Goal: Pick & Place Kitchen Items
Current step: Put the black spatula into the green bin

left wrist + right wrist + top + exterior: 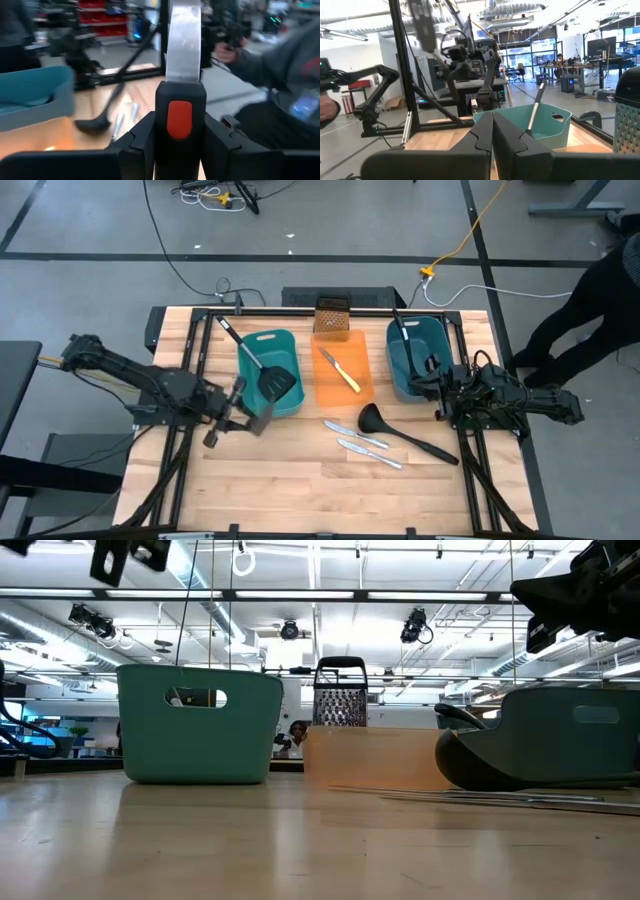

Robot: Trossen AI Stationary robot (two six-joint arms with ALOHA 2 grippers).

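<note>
My left gripper (243,416) is raised near the left teal tub (262,345) and is shut on a spatula with a red-marked handle (179,117). The spatula's silver shaft (183,40) runs on past the fingers, and its flat silver end shows by the tub's near left corner. Another black utensil's handle (235,338) leans out of that tub. My right gripper (443,394) is shut and empty beside the right teal tub (415,358), which holds a black-handled utensil (401,328). A black ladle (405,435) and two silver knives (355,432) (369,452) lie on the table. A yellow-handled knife (341,370) lies in the orange tray (362,385). My left gripper pinches the spatula's black handle at its red-marked part (179,97) between its two fingers (139,142), one on each side. The fingers come in about level from the table's left. The spatula is lifted clear of the table.
A brownish box grater (332,316) stands behind the orange tray. A black metal frame (300,311) runs around the table. A person in dark clothes (590,310) stands off the table's right side. Bare wood lies at the near left (200,490).
</note>
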